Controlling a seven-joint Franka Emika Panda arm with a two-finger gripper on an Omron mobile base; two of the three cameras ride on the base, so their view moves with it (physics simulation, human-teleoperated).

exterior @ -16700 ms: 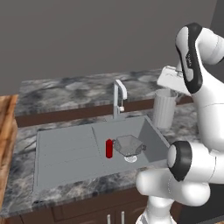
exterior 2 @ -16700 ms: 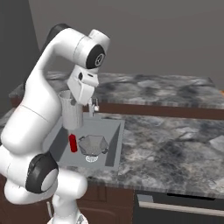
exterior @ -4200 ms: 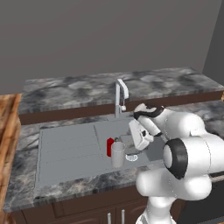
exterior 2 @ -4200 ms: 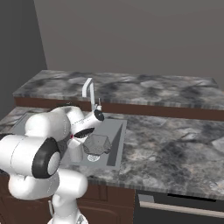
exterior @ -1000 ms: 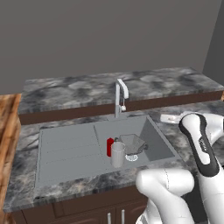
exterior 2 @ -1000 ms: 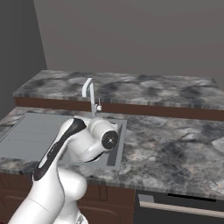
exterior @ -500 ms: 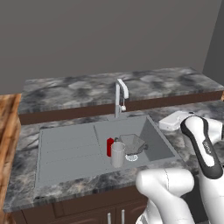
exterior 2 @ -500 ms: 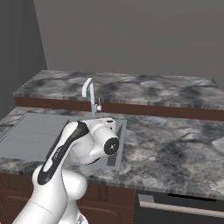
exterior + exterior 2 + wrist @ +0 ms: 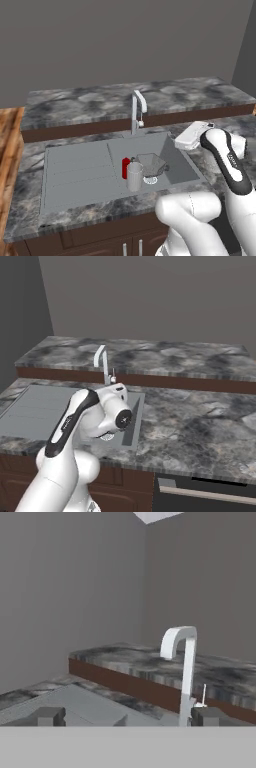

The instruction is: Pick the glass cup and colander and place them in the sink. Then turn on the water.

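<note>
A: Where do we find the task items?
B: We see the glass cup and colander in the sink basin, centre frame, below the faucet.
A: Jaws?
B: We see the gripper jaws fully apart, empty.

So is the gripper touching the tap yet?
Apart. In the hand view the open gripper has nothing between its fingertips, and the faucet stands beyond them across a stretch of sink.
</note>
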